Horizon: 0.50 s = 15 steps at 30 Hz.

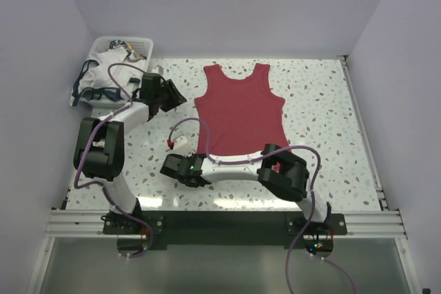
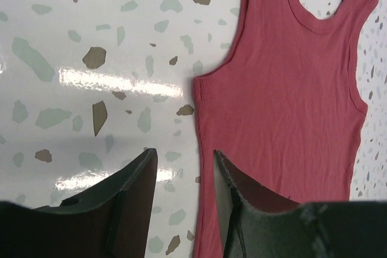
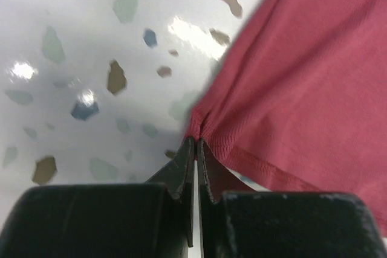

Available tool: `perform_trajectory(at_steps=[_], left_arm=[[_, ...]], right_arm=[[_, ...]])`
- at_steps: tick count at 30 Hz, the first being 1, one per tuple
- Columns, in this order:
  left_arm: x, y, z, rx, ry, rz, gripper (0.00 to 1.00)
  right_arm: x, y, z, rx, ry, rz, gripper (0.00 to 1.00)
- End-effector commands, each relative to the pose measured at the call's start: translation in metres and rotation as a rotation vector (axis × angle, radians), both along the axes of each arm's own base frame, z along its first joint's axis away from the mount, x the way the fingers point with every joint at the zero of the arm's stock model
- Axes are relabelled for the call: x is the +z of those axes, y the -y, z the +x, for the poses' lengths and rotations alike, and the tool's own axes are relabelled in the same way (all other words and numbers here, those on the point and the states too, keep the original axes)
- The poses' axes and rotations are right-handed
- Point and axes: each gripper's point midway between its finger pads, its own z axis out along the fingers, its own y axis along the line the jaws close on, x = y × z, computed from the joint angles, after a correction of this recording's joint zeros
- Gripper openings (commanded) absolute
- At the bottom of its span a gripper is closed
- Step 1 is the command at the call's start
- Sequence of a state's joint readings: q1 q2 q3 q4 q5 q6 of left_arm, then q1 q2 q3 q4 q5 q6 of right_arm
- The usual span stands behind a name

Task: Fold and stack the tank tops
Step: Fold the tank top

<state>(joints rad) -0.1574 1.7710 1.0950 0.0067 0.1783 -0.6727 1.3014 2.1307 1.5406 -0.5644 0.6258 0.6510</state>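
Opening of the first fold. The right tool (image 3: 195,143) is pinched shut on the hem corner of the red tank top (image 1: 238,111), which lies flat on the table (image 1: 317,135) ahead of it. The left tool (image 2: 184,151), part-open and empty, is still above the table, just short of the top's side edge. Next, probably: the left closes and both lift that side across.

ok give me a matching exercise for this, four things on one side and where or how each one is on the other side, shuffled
Things
1. red tank top
2. white tank top
3. left gripper
4. right gripper

Place or state
a. shut, pinching a bottom corner of the red cloth
b. bunched up in the basket
c. open, just short of the side edge of the red cloth
d. spread flat on the table

Pairs: 1-d, 2-b, 3-c, 4-a
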Motion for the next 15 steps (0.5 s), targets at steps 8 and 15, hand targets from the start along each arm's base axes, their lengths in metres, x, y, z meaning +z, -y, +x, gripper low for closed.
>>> perform_trajectory(at_steps=[8, 15], left_arm=[[0.001, 0.026, -0.020, -0.071, 0.084, -0.113, 0.54], [-0.023, 0.039, -0.014, -0.086, 0.053, -0.139, 0.54]], right_arm=[[0.052, 0.027, -0.023, 0.037, -0.055, 0.251, 0.00], [0.056, 0.045, -0.028, 0.014, -0.075, 0.288, 0.00]])
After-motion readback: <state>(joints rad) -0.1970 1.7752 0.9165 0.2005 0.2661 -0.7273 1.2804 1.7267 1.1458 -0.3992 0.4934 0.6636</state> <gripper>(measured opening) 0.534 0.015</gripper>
